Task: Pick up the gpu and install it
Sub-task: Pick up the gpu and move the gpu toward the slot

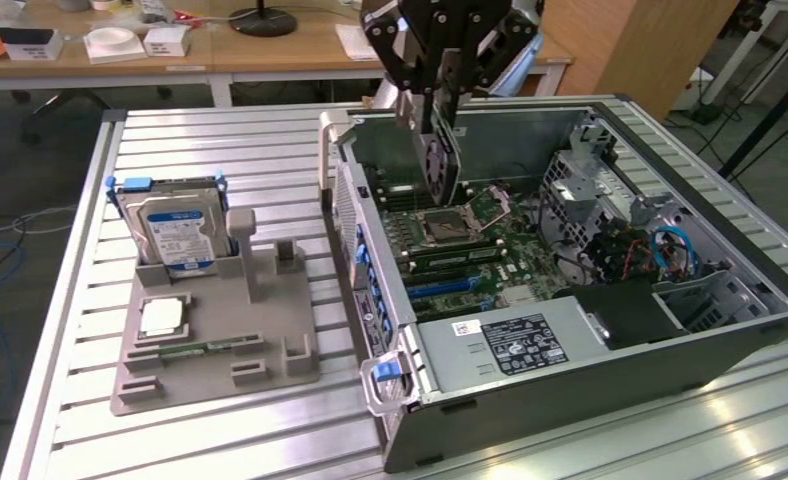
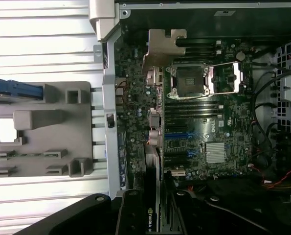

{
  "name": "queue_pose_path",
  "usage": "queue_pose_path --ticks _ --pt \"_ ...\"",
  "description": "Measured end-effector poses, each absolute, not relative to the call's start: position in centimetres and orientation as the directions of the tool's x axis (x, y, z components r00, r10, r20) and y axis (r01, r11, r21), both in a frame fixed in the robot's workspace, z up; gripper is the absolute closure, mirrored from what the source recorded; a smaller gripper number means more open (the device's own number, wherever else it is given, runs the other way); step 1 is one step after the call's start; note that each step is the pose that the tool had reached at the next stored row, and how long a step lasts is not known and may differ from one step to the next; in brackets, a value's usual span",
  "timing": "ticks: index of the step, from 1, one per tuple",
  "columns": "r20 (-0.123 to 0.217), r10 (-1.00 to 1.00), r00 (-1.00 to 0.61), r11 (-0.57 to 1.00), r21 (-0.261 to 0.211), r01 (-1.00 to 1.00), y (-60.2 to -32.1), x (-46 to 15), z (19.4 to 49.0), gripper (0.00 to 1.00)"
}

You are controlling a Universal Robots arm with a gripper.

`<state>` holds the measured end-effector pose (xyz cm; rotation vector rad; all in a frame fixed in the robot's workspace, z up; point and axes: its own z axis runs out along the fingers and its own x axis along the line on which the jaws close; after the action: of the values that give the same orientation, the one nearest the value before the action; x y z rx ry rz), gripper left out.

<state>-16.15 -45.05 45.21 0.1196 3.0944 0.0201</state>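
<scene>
The gpu (image 1: 438, 165) hangs level over the open computer case (image 1: 608, 400). Its long axis runs about level, toward the case's far wall. The black fan face is turned toward the exterior view's left, and the green board edge shows on the other side. In the wrist view the card is seen edge-on, a thin dark strip running up the picture. Its silver end bracket (image 2: 164, 45) is at the far end.

The gripper (image 1: 441, 105) grips the card's upper long edge, with its fingers pinched tight on the two flat faces. The card's lower edge hangs high above the motherboard (image 1: 501, 250). It is not yet in a slot.

Deeper in the case, toward its near end, lies the power supply (image 1: 508, 345) with its white label up. Outside the case, on the exterior view's left, a grey fixture (image 1: 234, 370) lies on the slatted metal table (image 1: 207, 140). A hard drive (image 1: 174, 230) with a blue-white label stands upright in it, and a small green memory stick (image 1: 207, 348) lies flat, well apart from the card.
</scene>
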Motion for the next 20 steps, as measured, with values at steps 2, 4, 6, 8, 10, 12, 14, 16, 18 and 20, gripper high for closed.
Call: queue_pose_path --ticks 2,4,6,8,10,12,14,16,18,20 --pt "-0.044 0.077 -0.996 0.997 0.015 0.077 -45.1 -15.9 45.2 0.74" --pt "-0.044 0.077 -0.996 0.997 0.015 0.077 -45.1 -15.6 45.2 0.74" --pt "-0.044 0.077 -0.996 0.997 0.015 0.076 -45.1 -15.4 45.2 0.74" --pt "-0.044 0.077 -0.996 0.997 0.015 0.076 -45.1 -15.1 45.2 0.74" --pt "-0.044 0.077 -0.996 0.997 0.015 0.076 -45.1 -14.9 45.2 0.74" --pt "-0.044 0.077 -0.996 0.997 0.015 0.076 -45.1 -14.6 45.2 0.74" --pt "-0.044 0.077 -0.996 0.997 0.015 0.076 -45.1 -14.4 45.2 0.74" --pt "-0.044 0.077 -0.996 0.997 0.015 0.076 -45.1 -14.2 45.2 0.74" --pt "-0.044 0.077 -0.996 0.997 0.015 0.076 -45.1 -13.9 45.2 0.74" --pt "-0.044 0.076 -0.996 0.997 0.015 0.076 -45.1 -13.7 45.2 0.74"
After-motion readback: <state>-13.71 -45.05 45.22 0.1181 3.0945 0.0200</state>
